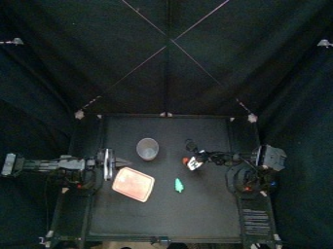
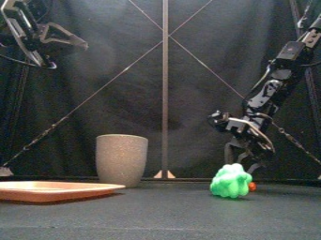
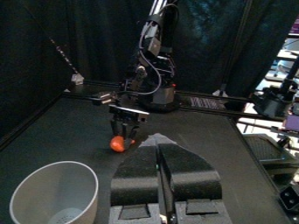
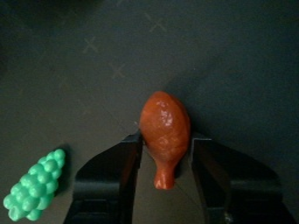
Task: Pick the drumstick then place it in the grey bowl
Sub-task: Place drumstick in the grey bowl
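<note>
Green grapes (image 4: 37, 185) beside drumstick (image 4: 163, 127); grey bowl (image 2: 122, 159) well apart

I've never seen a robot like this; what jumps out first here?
A bright green bunch of toy grapes sits near the table's middle, with the right gripper hanging low just behind it over an orange-brown drumstick. To the left stand a tall grey cup and, nearer the front, a flat pink tray.

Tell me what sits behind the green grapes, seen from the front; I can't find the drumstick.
Only a sliver of the orange-red drumstick shows at the right edge of the green grapes; they cover the rest of it.
</note>
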You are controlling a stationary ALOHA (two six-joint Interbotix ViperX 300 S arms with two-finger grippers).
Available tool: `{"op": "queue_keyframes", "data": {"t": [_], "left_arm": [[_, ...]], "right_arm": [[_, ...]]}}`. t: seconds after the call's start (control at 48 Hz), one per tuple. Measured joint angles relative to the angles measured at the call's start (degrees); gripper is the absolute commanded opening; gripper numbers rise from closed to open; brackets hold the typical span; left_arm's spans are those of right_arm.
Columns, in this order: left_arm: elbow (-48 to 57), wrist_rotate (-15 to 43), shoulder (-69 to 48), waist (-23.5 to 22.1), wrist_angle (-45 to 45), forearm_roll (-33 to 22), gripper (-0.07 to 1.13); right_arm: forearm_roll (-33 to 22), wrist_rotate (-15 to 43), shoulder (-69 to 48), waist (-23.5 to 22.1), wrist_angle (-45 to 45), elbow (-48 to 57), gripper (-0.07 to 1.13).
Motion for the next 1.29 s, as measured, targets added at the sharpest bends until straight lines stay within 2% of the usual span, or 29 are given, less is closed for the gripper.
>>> {"op": "queue_keyframes", "data": {"t": [0.125,0.25,0.625,0.854,1.0,1.146,1.292], "left_arm": [[0.0,0.0,0.0,-0.2,0.0,0.0,0.27],[0.0,0.0,0.0,-0.2,-0.1,0.1,0.27],[0.0,0.0,0.0,-0.2,-1.1,0.0,0.27],[0.0,0.0,0.0,-0.1,-1.1,0.0,0.27],[0.3,0.0,0.0,-0.1,-1.1,0.1,0.27],[0.4,0.0,0.0,0.0,-1.1,0.1,0.27],[0.4,0.1,0.0,0.0,-1.2,0.3,0.27]], "right_arm": [[-0.6,-0.1,0.2,0.3,0.9,-0.4,0.47],[-1.3,-0.2,0.1,0.6,2.2,-1.1,0.43],[-7.1,-0.4,-7.0,4.2,3.1,-10.5,0.43],[-8.6,-0.8,-7.6,6.2,-5.0,-18.8,0.43],[-9.7,-1.0,-3.2,6.8,-12.8,-22.7,0.44],[-11.3,-0.5,2.7,6.5,-15.8,-26.5,0.46],[-12.2,-0.5,9.1,6.5,-16.3,-30.8,0.60]]}}
